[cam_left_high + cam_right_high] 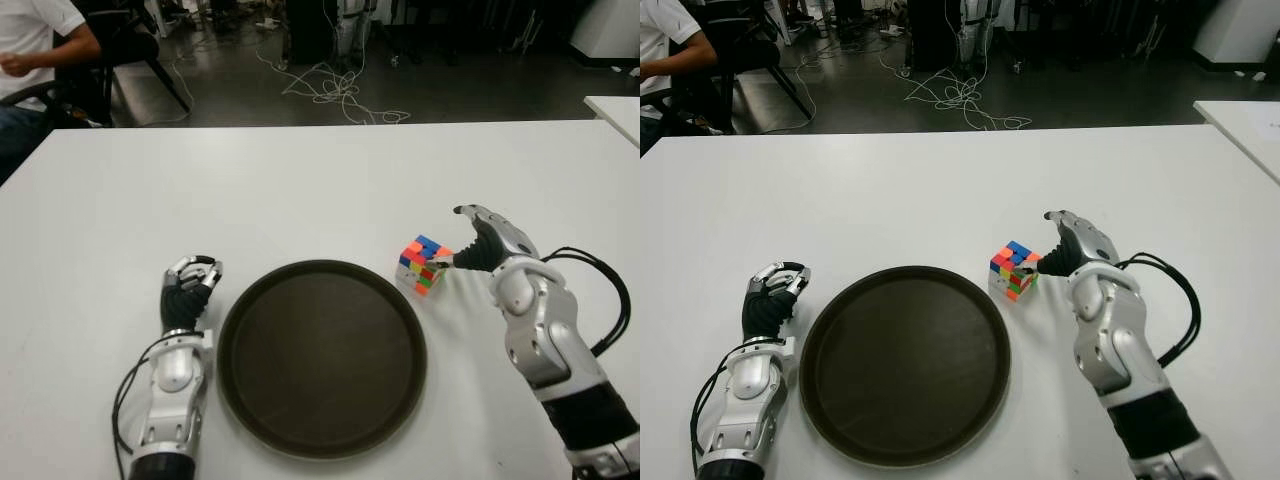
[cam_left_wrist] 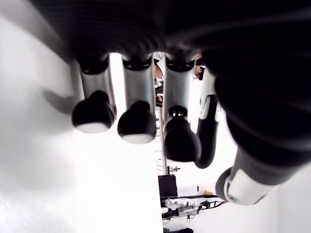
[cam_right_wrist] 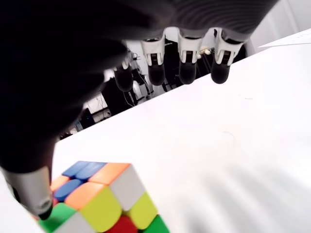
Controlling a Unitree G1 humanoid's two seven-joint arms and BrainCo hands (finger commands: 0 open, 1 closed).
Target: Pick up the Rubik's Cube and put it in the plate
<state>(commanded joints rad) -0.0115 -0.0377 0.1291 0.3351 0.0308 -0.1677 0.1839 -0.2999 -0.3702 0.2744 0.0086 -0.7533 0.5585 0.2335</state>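
Cables trail over a dark floor behind a broad white counter (image 1: 300, 180), and a seated person (image 1: 30, 60) shows at the far left corner. On the counter, a round dark plate (image 1: 322, 356) lies near the robot, and the Rubik's Cube (image 1: 422, 264) stands on the bare surface just beyond the plate's right rim, close to it but seemingly not touching.

The right hand (image 1: 478, 245) is at the cube's right side, its thumb tip against or just at the near edge while the four fingers (image 3: 187, 65) hang spread above and past the cube. It grips nothing yet. The left hand (image 1: 190, 290) shows beside the plate's left rim, fingers curled and holding nothing.

The step in hand looks to be the grasp. To do it well, the right hand would probably need to come further over the cube so the fingers land on the face opposite the thumb. Closing from here risks pinching only a corner and tipping or sliding the cube toward the plate. Once the grip is square, a short lift and a small carry to the left should suffice.

The eye views give the layout: cube, plate and both hands in relation. The right wrist view most closely reveals the open space between fingers and cube, and the thumb tip at the cube's edge. The left wrist view shows only curled fingertips (image 2: 136, 124), bare white surface and the room behind.
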